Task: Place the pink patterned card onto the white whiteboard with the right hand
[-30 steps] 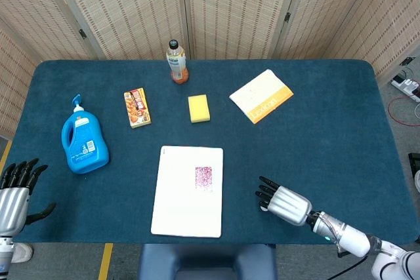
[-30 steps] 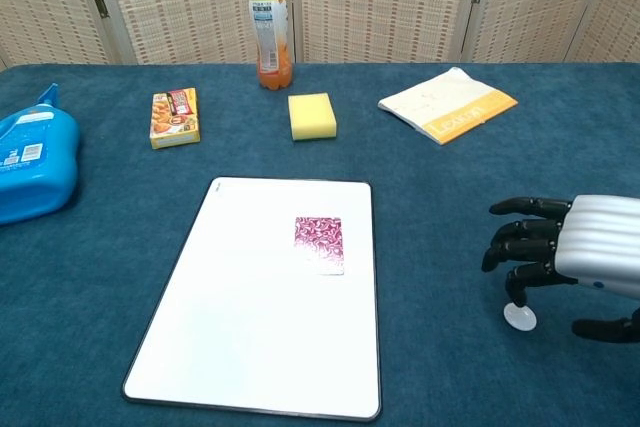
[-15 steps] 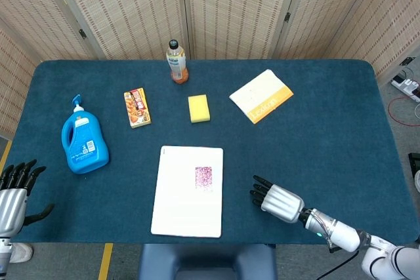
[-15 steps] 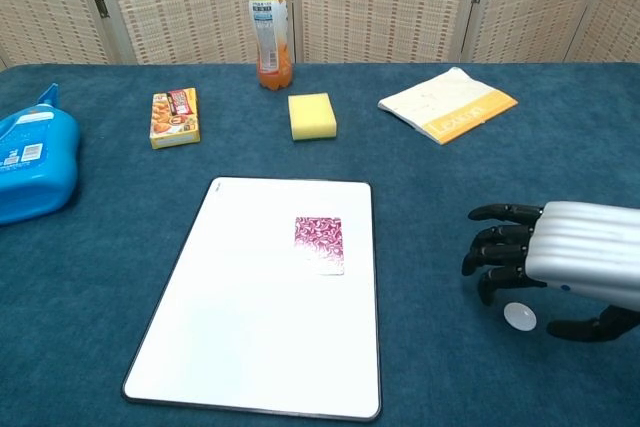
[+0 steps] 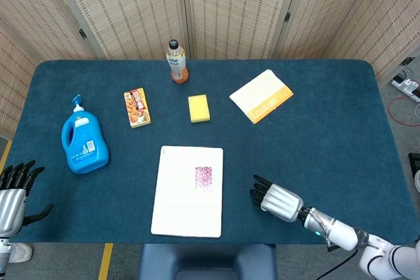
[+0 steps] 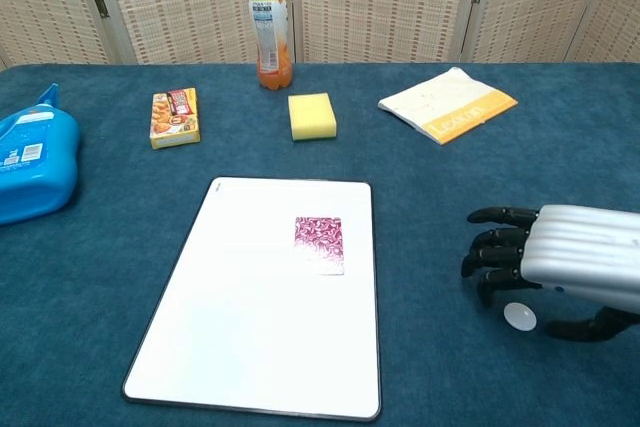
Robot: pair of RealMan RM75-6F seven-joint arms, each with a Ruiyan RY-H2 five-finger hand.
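— Left of the right hand's (image 6: 560, 272) fingertips (image 6: 480, 265), what lies there?
— Card (image 6: 319, 243) flat on the whiteboard (image 6: 240, 327), apart from the fingers; those are spread, holding nothing. Left hand (image 5: 13, 195) likewise empty, fingers apart.

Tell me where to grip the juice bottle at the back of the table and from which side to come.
Grip the juice bottle around its labelled middle, coming in level from the front. It stands upright and round, and the screen close behind blocks a rear approach. The yellow sponge lies in front to its right, so come in slightly from the left.
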